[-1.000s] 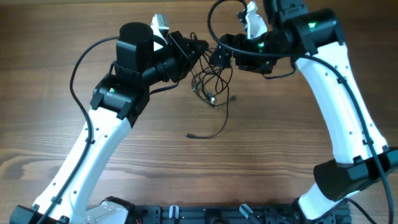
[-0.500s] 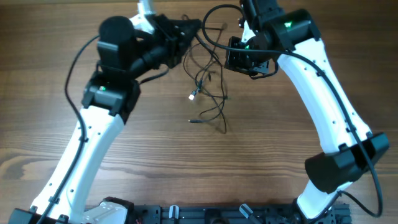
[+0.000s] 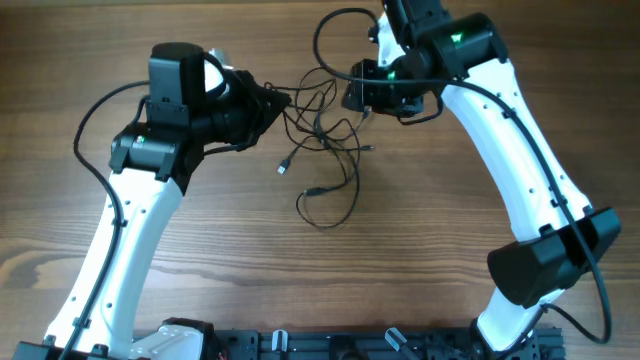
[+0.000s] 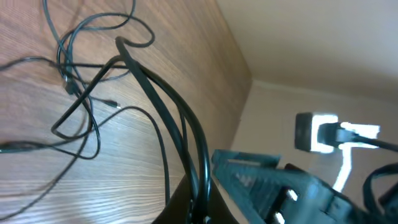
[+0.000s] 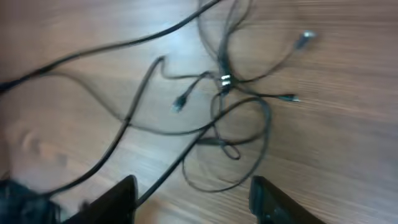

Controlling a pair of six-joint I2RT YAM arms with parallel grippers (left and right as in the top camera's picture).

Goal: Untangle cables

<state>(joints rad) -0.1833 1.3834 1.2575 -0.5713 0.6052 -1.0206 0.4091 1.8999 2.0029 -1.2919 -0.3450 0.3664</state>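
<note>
Evidently, strands of the cables [image 3: 322, 128] are clamped in the closed jaws of the left gripper [image 3: 274, 100]. The jaws of the right gripper [image 5: 199, 200] are held wide above the tangle, perhaps touching one strand; blur hides it. Loose loops are spread on the counter [image 3: 430, 235] between both grippers.

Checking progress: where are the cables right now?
In the overhead view, the cables lie at the table's far middle, between the left claw and the right claw.

The place looks like a robotics lab: a wood-grain table [image 3: 400, 260], a white left arm [image 3: 125, 240] and right arm [image 3: 520, 150] rising from a black rail [image 3: 330, 345] at 6 o'clock, and a plain beige wall [image 4: 323, 43] beyond.
</note>
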